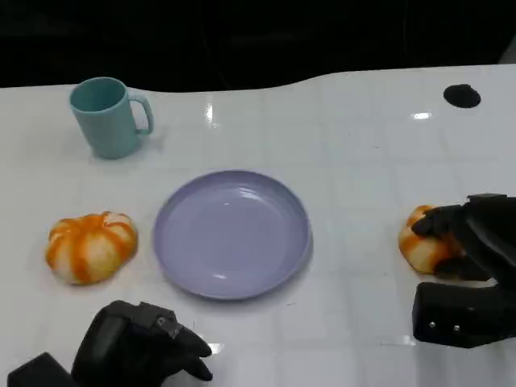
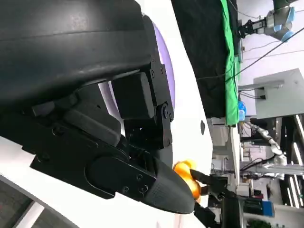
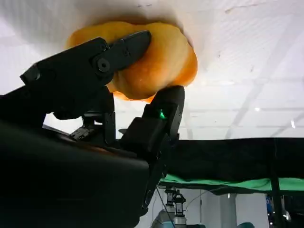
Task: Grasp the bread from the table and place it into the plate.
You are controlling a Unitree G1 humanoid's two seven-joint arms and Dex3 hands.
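Our right hand sits at the right edge of the white tabletop w/ its black fingers wrapped round the small golden-orange bread roll; the right wrist view shows one finger over the crust & another pressing from the opposite side, so we judge the roll pinched, tho it looks to be resting on the tabletop, not lifted yet. The round lilac plastic plate lies toward the robot's left of that roll, near the tabletop's middle, w/ bare tabletop between them, so the coming move is a lift & a carry leftward across that gap. The right hand is clearly the nearer one for this roll. Our left hand hangs low in front of the plate, fingers curled in, nothing in them. A second orange-and-white bun lies just left of the plate, closer to the left hand, untouched. A teal mug stands well behind it, out of the carry path. The roll is roundish, no real long axis to fuss over.
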